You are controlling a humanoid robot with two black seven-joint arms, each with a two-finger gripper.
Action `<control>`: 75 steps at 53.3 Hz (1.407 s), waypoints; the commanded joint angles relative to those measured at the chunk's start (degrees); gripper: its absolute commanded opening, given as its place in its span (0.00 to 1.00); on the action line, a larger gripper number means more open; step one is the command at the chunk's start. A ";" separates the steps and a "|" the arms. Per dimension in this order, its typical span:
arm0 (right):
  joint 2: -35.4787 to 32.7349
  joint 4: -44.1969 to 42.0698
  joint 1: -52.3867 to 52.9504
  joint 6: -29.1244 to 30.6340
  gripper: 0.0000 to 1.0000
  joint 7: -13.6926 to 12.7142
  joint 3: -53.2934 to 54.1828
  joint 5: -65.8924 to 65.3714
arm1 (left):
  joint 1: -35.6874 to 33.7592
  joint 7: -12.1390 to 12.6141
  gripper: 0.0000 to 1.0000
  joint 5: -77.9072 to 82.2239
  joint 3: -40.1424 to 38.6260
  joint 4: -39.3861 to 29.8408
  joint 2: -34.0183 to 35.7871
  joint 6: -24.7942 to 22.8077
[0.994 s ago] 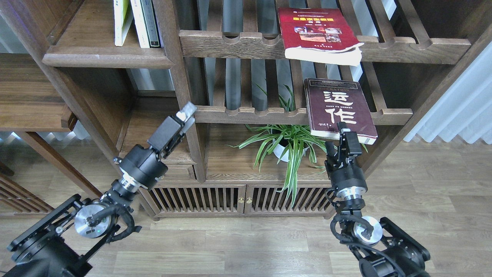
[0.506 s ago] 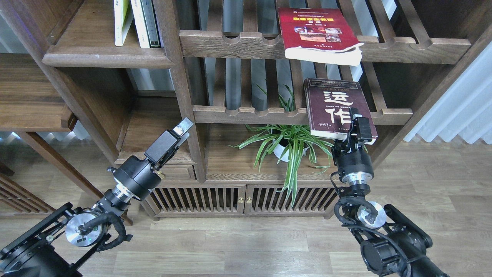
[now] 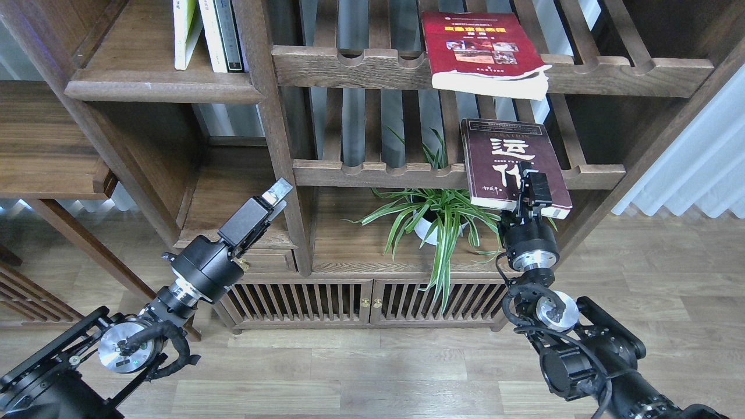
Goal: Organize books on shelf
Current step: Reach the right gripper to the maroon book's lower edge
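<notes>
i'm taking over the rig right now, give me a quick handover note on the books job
Right gripper: at the near edge of the dark maroon paperback with big white characters, which lies flat on the lower slatted rack; whether it grips, cannot tell.
Left gripper: raised beside the shelf unit's upright post, holding nothing; its fingers are open.
Red paperback with yellow title: flat on the upper slatted rack.
Done: yellow-green paperback stands on the solid dark-brown shelf board.
Left: move the maroon and red books there.

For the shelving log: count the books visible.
4, maybe more out of frame: yellow-green book and white book upright top left; red book on upper rack; maroon book on the rack below.
</notes>
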 commanded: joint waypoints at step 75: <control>1.14 -0.61 -0.97 4.82 0.04 -0.28 2.48 1.00 | 4.38 0.00 1.00 0.70 0.18 3.51 -0.62 0.00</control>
